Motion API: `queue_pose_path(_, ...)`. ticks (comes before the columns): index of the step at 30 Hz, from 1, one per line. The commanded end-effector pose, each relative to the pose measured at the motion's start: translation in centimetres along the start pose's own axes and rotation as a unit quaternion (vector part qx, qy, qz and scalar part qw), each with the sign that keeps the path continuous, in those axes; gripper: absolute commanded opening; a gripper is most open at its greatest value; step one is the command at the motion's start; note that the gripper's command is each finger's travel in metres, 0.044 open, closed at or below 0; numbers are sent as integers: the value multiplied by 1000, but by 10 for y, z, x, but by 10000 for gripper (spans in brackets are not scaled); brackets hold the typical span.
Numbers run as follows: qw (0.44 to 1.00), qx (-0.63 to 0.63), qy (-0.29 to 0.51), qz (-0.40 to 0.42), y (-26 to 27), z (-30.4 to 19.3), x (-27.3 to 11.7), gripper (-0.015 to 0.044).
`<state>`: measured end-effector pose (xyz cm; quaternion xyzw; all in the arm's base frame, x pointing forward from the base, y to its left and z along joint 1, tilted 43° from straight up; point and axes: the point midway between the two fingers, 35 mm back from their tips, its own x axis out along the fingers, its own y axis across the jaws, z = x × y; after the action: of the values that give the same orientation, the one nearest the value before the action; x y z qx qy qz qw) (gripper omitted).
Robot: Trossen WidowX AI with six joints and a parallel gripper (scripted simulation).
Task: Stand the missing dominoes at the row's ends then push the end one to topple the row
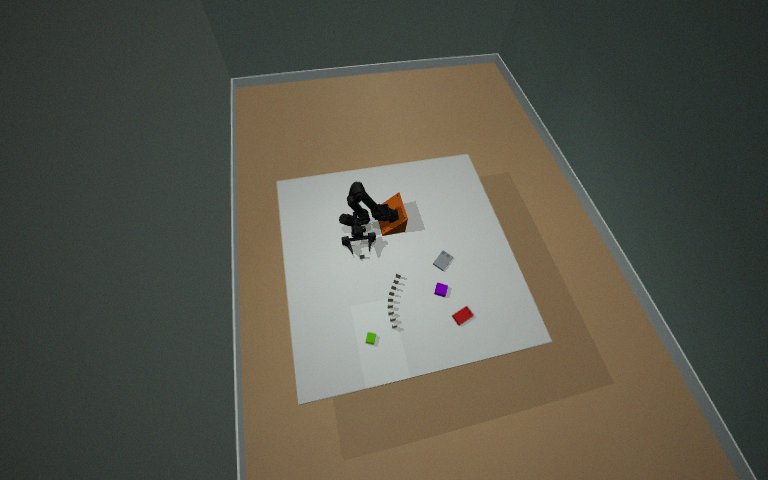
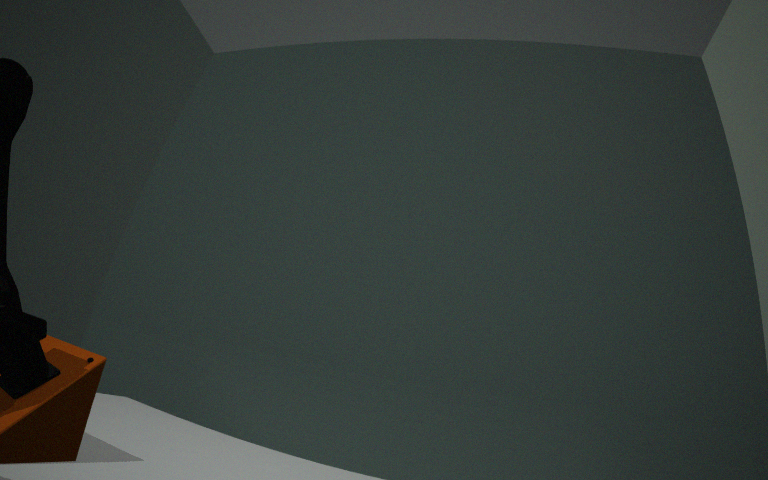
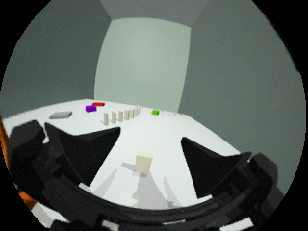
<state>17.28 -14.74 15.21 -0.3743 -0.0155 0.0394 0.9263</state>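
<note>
Dark green walls surround a white square table top (image 1: 322, 362) (image 2: 169, 447) (image 3: 192, 140). One small cream rectangular domino (image 1: 362, 256) (image 3: 143, 163) is seen apart from the curved row of cream dominoes (image 1: 390, 300) (image 3: 120, 116), its long axis apparently upright. The black two-fingered claw (image 1: 360, 253) (image 3: 152, 135) is spread wide around nothing gripped, presumably for a release or regrasp.

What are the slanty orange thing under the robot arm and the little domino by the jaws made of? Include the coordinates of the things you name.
The orange base (image 1: 400, 225) (image 2: 50, 421) looks like smooth, slightly dull plastic, because its color is even, though painted metal is possible. The domino (image 1: 362, 256) (image 3: 143, 164) could be matte plastic or painted wood: it's plain cream, with no visible shine or grain.
</note>
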Motion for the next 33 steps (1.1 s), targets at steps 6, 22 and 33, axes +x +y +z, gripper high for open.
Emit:
queue_pose_path(6,1000,13,3,-1,1,15,5,440)
queue_pose_path(22,941,268,208,7,-16,-3,106,440)
queue_pose_path(33,794,213,569,37,31,10,78,440)
